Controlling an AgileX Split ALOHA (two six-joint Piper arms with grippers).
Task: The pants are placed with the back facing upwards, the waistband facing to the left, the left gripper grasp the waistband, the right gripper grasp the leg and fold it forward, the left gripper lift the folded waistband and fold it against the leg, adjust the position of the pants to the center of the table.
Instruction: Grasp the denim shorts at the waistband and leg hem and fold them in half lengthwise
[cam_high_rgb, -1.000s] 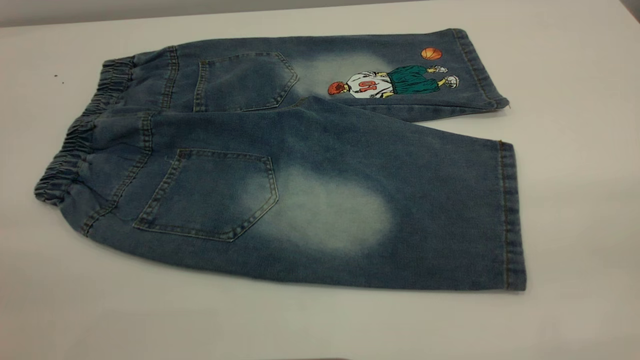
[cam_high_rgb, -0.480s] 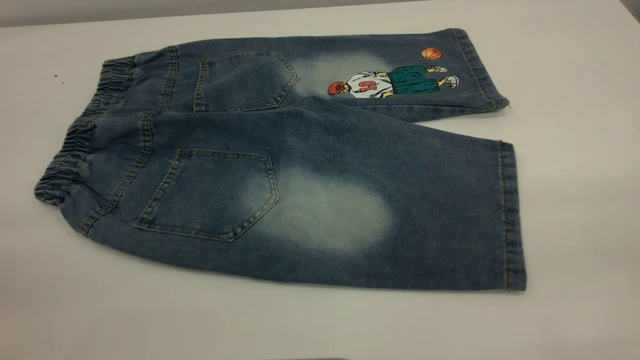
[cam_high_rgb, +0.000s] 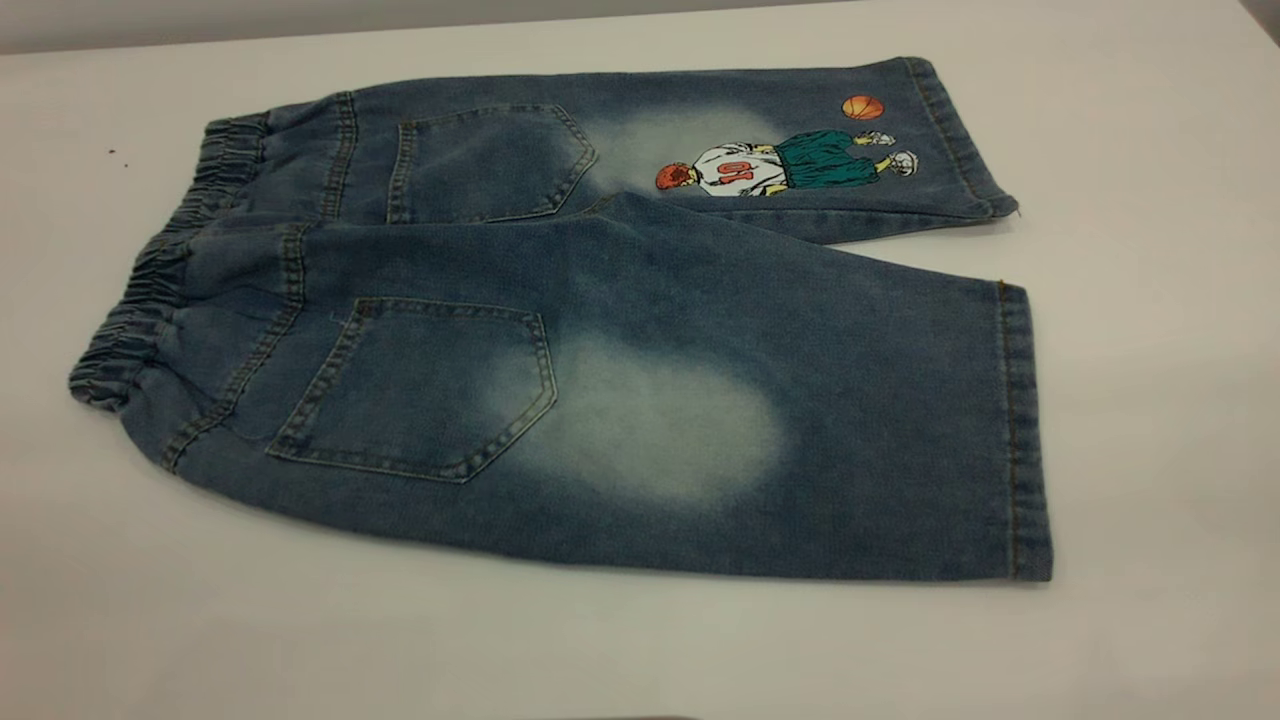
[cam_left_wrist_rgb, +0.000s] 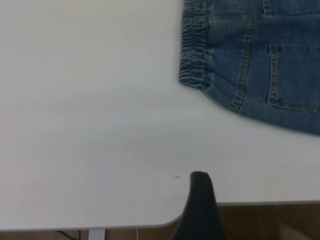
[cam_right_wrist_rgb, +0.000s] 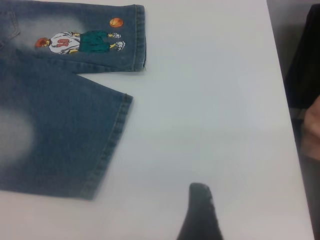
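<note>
Denim shorts (cam_high_rgb: 600, 330) flat on table (cam_high_rgb: 1150, 400), back up, unfolded. Left gripper (cam_left_wrist_rgb: 200, 210) well short of waistband (cam_left_wrist_rgb: 194, 55); right gripper (cam_right_wrist_rgb: 201, 212) apart from plain leg hem (cam_right_wrist_rgb: 107, 150). Neither holds anything; opening: cannot tell. Advice: pinch both layers at edges.

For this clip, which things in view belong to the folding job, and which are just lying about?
Belongs to the job:
- the pants, flat and unfolded
- the waistband
- the leg
- the table
- the left end effector, off the cloth
- the right end effector, off the cloth

Just lying about:
- small dark specks on the table beyond the waistband
</note>
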